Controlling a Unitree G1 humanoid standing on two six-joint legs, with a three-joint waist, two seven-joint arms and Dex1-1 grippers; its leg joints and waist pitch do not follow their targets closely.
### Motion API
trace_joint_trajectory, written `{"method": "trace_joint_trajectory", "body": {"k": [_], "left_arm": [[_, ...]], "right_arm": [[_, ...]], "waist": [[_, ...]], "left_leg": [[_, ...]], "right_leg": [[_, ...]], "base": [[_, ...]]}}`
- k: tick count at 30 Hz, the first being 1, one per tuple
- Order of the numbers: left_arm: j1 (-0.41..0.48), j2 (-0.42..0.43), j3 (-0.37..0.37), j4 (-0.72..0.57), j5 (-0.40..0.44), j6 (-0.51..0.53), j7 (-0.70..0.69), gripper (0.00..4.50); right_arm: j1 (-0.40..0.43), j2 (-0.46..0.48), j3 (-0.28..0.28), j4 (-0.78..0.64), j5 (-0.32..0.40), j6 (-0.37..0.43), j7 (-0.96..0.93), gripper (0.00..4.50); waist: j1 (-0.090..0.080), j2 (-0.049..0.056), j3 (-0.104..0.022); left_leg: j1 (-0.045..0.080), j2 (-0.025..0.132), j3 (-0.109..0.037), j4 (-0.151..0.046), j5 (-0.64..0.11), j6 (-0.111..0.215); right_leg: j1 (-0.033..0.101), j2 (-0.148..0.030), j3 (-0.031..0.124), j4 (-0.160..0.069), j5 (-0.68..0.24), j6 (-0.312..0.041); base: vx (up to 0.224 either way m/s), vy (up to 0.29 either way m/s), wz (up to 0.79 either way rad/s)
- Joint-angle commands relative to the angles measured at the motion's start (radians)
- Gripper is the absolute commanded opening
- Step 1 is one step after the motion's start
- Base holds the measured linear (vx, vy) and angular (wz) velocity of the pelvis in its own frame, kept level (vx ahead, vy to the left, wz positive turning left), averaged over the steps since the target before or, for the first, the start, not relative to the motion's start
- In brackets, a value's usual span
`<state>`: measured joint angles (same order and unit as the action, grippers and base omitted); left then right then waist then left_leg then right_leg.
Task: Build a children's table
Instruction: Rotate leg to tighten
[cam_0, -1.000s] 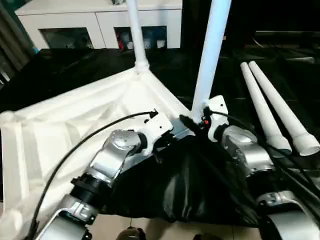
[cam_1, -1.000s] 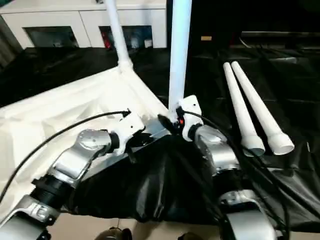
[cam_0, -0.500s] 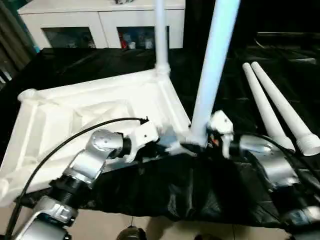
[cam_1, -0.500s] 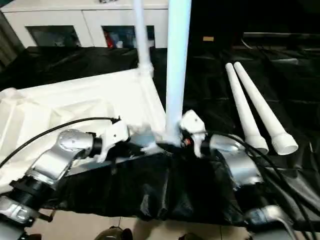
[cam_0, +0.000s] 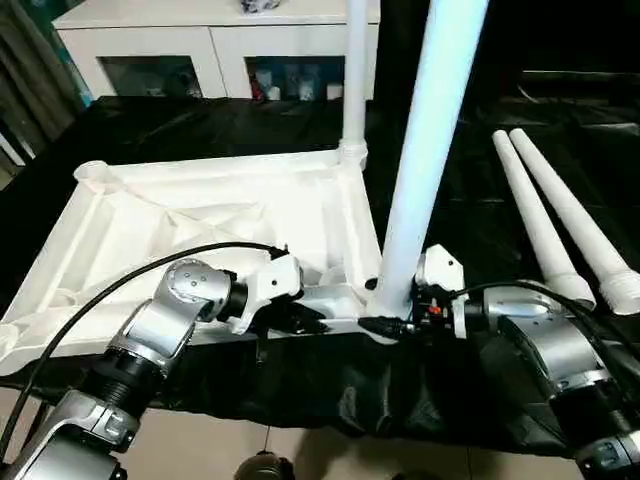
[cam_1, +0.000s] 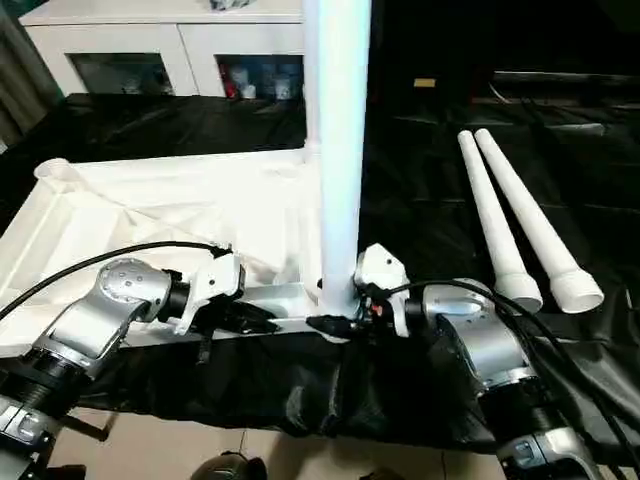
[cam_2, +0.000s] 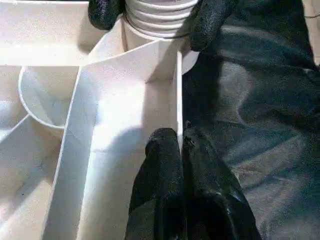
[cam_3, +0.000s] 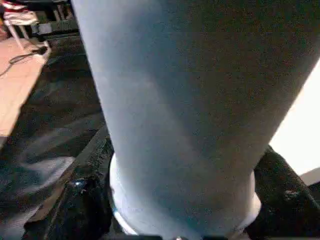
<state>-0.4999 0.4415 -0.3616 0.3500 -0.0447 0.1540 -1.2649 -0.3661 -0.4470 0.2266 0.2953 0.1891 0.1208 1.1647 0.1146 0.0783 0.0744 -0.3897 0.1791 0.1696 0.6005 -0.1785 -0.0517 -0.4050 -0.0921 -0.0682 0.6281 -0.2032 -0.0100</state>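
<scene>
Tabletop (cam_0: 200, 230) lay upside-down on black-draped worktop (cam_0: 470, 210). Left gripper (cam_2: 181, 142) pinched shut on near rim wall. Right gripper (cam_0: 385, 326) clasped near leg (cam_0: 425, 150) base at corner socket. Spare legs (cam_0: 560, 220) right of tabletop. Advice: keep leg vertical, press straight down, brace rim.

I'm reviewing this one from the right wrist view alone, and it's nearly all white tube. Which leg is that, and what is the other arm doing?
Observer: It is the near leg, upright in the near right corner socket of the upside-down tabletop; the right gripper straddles its base.
Operator: And the left arm?
Observer: The left gripper is shut, pinching the tabletop's near edge wall beside that socket.
Operator: Any other legs fitted?
Observer: One, the far leg, stands in the far right corner socket.
Operator: The rest?
Observer: Two loose legs lie side by side on the black sheet, right of the tabletop.
</scene>
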Motion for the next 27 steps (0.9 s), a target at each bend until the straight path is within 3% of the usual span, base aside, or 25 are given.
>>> {"method": "trace_joint_trajectory", "body": {"k": [1, 4, 5, 7, 8, 11, 13, 15, 20, 21, 24, 27], "left_arm": [[-0.018, -0.007, 0.000, 0.000, -0.019, -0.006, -0.002, 0.00], [-0.017, -0.030, 0.006, 0.010, -0.016, 0.001, 0.029, 0.00], [-0.020, -0.049, 0.010, 0.020, -0.005, 0.005, 0.071, 0.00], [-0.022, -0.069, 0.016, 0.030, 0.007, 0.010, 0.116, 0.00], [-0.027, -0.086, 0.019, 0.042, 0.018, 0.014, 0.150, 0.00], [-0.048, -0.172, 0.030, 0.086, 0.056, 0.040, 0.303, 0.00], [-0.072, -0.250, 0.029, 0.124, 0.093, 0.056, 0.431, 0.00], [-0.081, -0.295, 0.029, 0.128, 0.095, 0.079, 0.473, 0.00], [-0.088, -0.341, 0.006, 0.123, 0.108, 0.081, 0.489, 0.00], [-0.088, -0.341, 0.001, 0.123, 0.112, 0.077, 0.483, 0.00], [-0.086, -0.341, -0.006, 0.126, 0.118, 0.058, 0.465, 0.00], [-0.078, -0.326, -0.016, 0.109, 0.114, 0.044, 0.433, 0.00]], "right_arm": [[0.016, 0.005, 0.034, -0.039, 0.010, 0.015, 0.040, 2.78], [0.036, 0.020, 0.028, -0.032, 0.005, 0.036, 0.001, 2.78], [0.039, 0.041, 0.018, -0.014, -0.003, 0.041, -0.048, 2.77], [0.042, 0.066, 0.007, 0.006, -0.013, 0.047, -0.103, 2.77], [0.035, 0.089, -0.002, 0.032, -0.030, 0.057, -0.166, 2.77], [0.001, 0.181, -0.036, 0.142, -0.092, 0.055, -0.395, 2.77], [-0.035, 0.267, -0.071, 0.221, -0.103, 0.057, -0.560, 2.77], [-0.061, 0.319, -0.094, 0.257, -0.108, 0.067, -0.664, 2.77], [-0.109, 0.404, -0.133, 0.310, -0.104, 0.039, -0.765, 2.77], [-0.115, 0.414, -0.143, 0.314, -0.097, 0.034, -0.772, 3.33], [-0.133, 0.429, -0.170, 0.330, -0.076, 0.029, -0.760, 3.55], [-0.134, 0.416, -0.158, 0.324, -0.090, 0.018, -0.736, 3.87]], "waist": [[0.000, -0.009, -0.087], [0.001, -0.008, -0.088], [0.000, 0.000, -0.086], [-0.003, -0.004, -0.085], [-0.007, 0.002, -0.080], [-0.018, 0.005, -0.075], [-0.031, 0.000, -0.072], [-0.038, 0.007, -0.071], [-0.048, 0.010, -0.076], [-0.051, 0.012, -0.078], [-0.055, 0.011, -0.079], [-0.054, 0.012, -0.081]], "left_leg": [[0.013, 0.046, -0.011, -0.059, -0.136, 0.093], [0.012, 0.045, -0.011, -0.058, -0.140, 0.091], [0.014, 0.045, -0.010, -0.059, -0.153, 0.089], [0.014, 0.043, -0.011, -0.062, -0.175, 0.072], [0.013, 0.042, -0.013, -0.065, -0.192, 0.061], [0.023, 0.038, -0.016, -0.073, -0.272, 0.014], [0.025, 0.034, -0.017, -0.076, -0.298, 0.003], [0.027, 0.033, -0.018, -0.078, -0.323, 0.002], [0.021, 0.033, -0.021, -0.081, -0.335, 0.009], [0.019, 0.034, -0.022, -0.082, -0.334, 0.012], [0.015, 0.035, -0.022, -0.083, -0.324, 0.025], [0.014, 0.036, -0.020, -0.082, -0.303, 0.030]], "right_leg": [[0.057, -0.054, 0.043, -0.067, -0.063, -0.268], [0.058, -0.054, 0.042, -0.067, -0.064, -0.270], [0.053, -0.054, 0.043, -0.071, -0.077, -0.271], [0.056, -0.055, 0.043, -0.074, -0.111, -0.263], [0.056, -0.055, 0.042, -0.078, -0.155, -0.249], [0.053, -0.058, 0.041, -0.095, -0.308, -0.207], [0.051, -0.057, 0.039, -0.105, -0.378, -0.181], [0.046, -0.056, 0.039, -0.114, -0.437, -0.152], [0.046, -0.056, 0.038, -0.115, -0.401, -0.142], [0.047, -0.056, 0.037, -0.113, -0.382, -0.146], [0.049, -0.056, 0.037, -0.107, -0.336, -0.165], [0.049, -0.057, 0.039, -0.105, -0.297, -0.177]], "base": [[0.000, 0.000, 0.00], [0.000, 0.000, 0.00], [0.000, 0.000, 0.00], [0.000, 0.000, 0.00], [0.000, 0.000, 0.00], [0.000, 0.000, 0.00], [0.000, 0.000, 0.00], [0.000, 0.000, 0.00], [0.000, 0.000, 0.00], [0.000, 0.000, 0.00], [0.000, 0.000, 0.00], [0.000, 0.000, 0.00]]}}
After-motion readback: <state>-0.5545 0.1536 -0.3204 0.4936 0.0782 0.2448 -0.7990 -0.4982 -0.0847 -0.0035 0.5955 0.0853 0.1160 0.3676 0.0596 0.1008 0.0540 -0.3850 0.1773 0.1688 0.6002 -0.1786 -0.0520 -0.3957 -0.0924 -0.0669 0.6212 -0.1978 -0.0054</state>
